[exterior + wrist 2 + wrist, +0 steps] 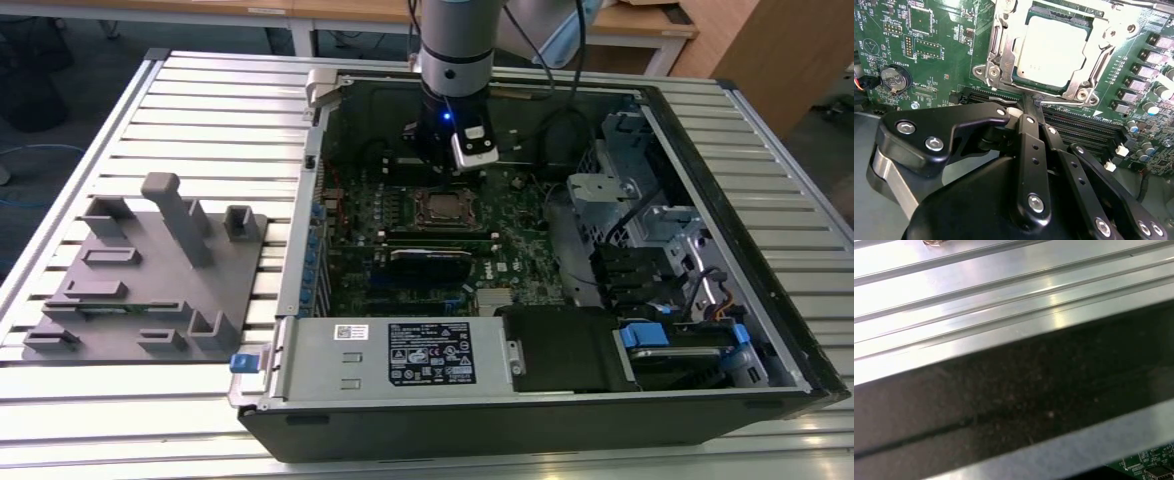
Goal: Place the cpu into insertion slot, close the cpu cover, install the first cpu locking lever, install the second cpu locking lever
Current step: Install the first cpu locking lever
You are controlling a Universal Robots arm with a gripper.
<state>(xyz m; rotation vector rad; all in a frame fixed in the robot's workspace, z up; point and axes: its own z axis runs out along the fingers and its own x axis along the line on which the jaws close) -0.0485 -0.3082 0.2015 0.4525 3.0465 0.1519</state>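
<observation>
As seen in the second wrist view, the cpu [1054, 47] is seated in the insertion slot [445, 207] on the green board [939, 70], with the cpu cover [1000, 45] laid flat around it. The gripper [1033, 102] is held at the slot's edge, fingers drawn together (nothing clearly pinched), tips beside a thin lever rod [1069, 100]. All is housed inside the opened case [534, 425].

The computer case [534, 410] stands on the tabletop [200, 110], a fixture block [147, 280] at the exterior view's left. Inside it, the cpu [1054, 50] lies in the insertion slot [996, 50].
</observation>
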